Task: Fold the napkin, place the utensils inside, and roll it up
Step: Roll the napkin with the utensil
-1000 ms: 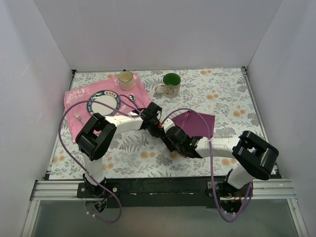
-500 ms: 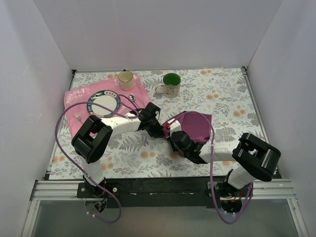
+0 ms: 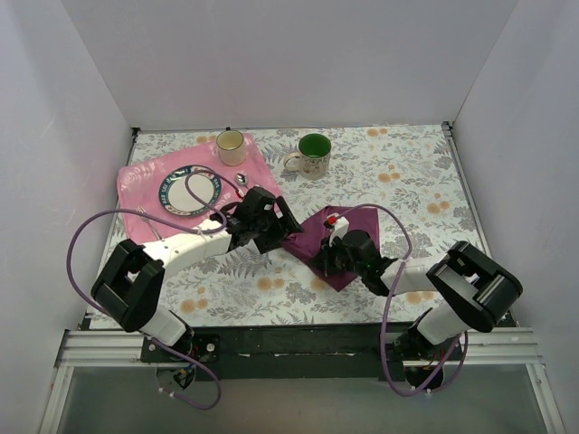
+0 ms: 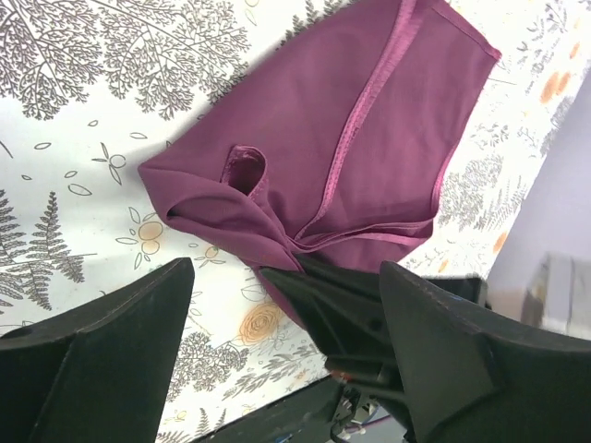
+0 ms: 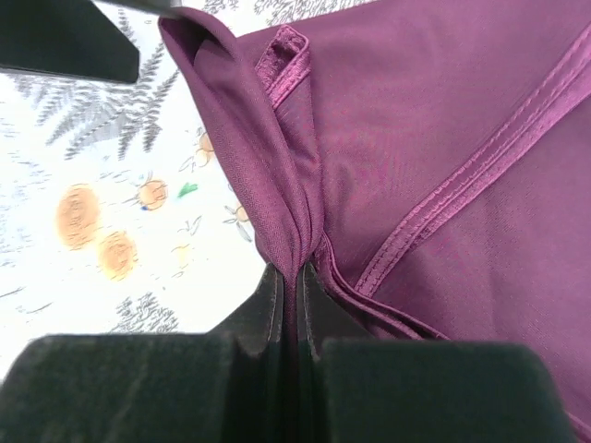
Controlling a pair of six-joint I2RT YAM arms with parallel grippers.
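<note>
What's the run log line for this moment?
step: napkin fold under way | napkin: bunched, partly folded, on table | right fingers: shut on napkin fold | left fingers: open, over napkin edge

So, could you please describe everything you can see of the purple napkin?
The napkin is a plain dark magenta cloth, soft and faintly shiny, with a stitched hem. It lies on the floral tablecloth, folded over itself and rumpled, not flat. The right gripper is shut on a bunched fold at its edge, which is gathered into a ridge. The left gripper hangs open above it.
</note>
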